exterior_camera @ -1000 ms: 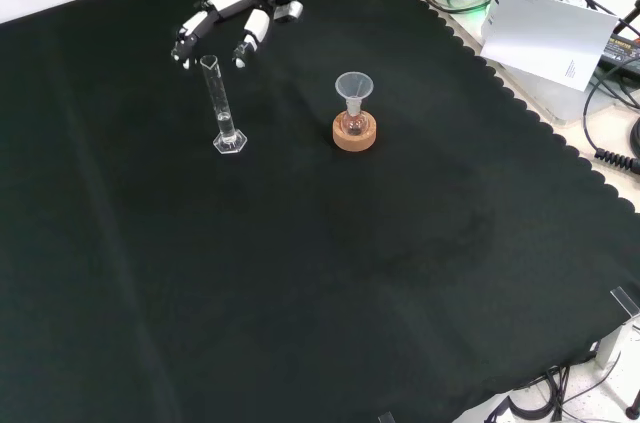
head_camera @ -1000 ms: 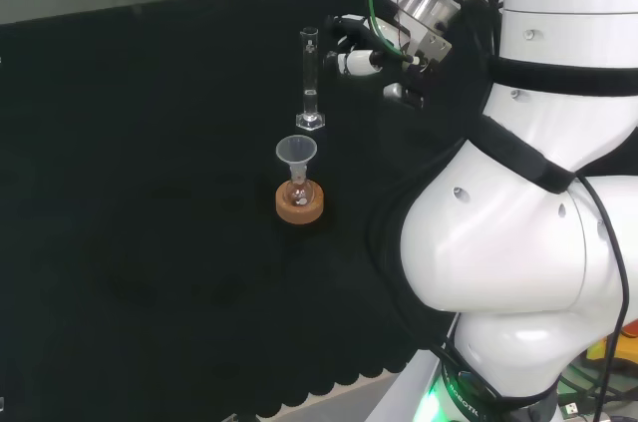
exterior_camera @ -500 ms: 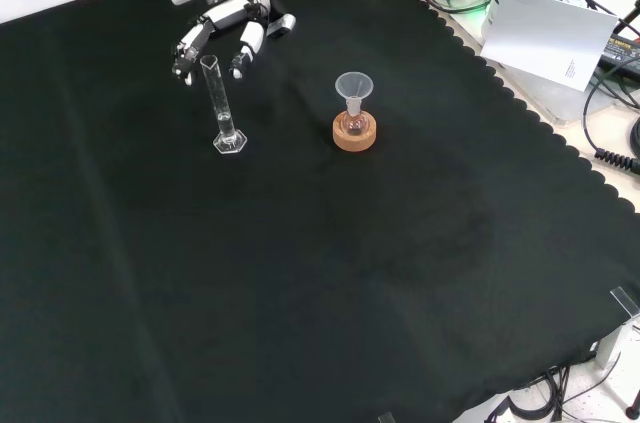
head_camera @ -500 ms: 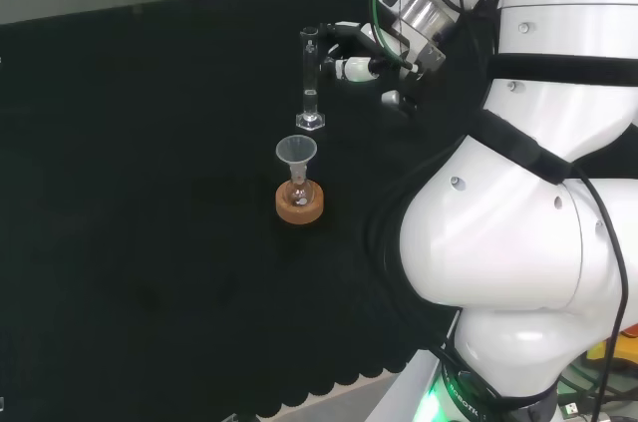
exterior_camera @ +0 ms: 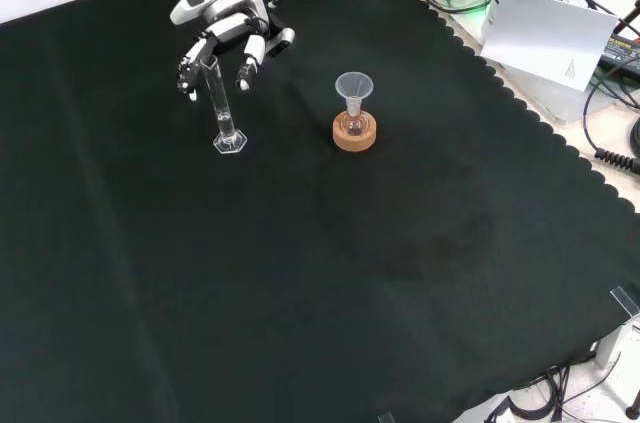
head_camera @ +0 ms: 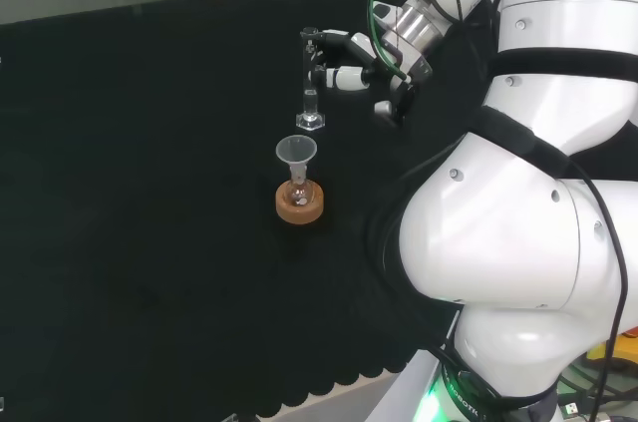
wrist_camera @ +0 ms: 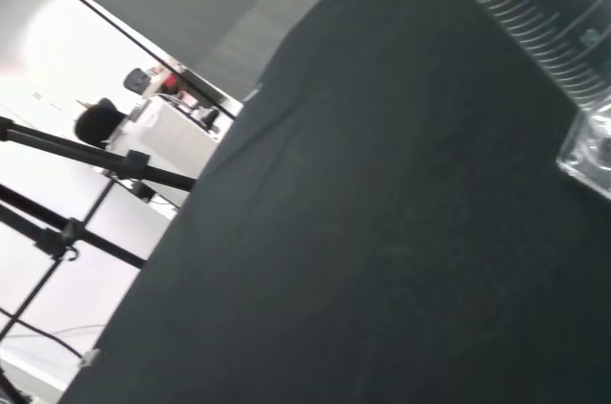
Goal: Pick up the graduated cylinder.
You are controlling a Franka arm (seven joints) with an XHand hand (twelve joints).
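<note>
Bench as I see it from my remote station. On the black cloth (exterior_camera: 330,273), a small clear flask (exterior_camera: 352,126) sits in a round cork ring (exterior_camera: 354,134), with a translucent cone-shaped funnel (exterior_camera: 353,87) in its neck; in the front view this group stands to the right of the graduated cylinder (exterior_camera: 222,103) and well apart from it, and in the head view it stands nearer to the camera than the cylinder (head_camera: 310,83), leaving open cloth around the cylinder's foot. The cylinder is a tall, narrow, clear tube, upright on a flat hexagonal base (exterior_camera: 230,143), with a pouring lip at its rim; in the wrist view its wall (wrist_camera: 535,12) shows fine printed graduation lines. The hand (exterior_camera: 222,38), black and white, is at the cylinder's upper part, its fingers (head_camera: 342,77) relaxed and spread on either side of the tube; I see them grasping nothing, and I cannot tell whether any fingertip touches the glass.
</note>
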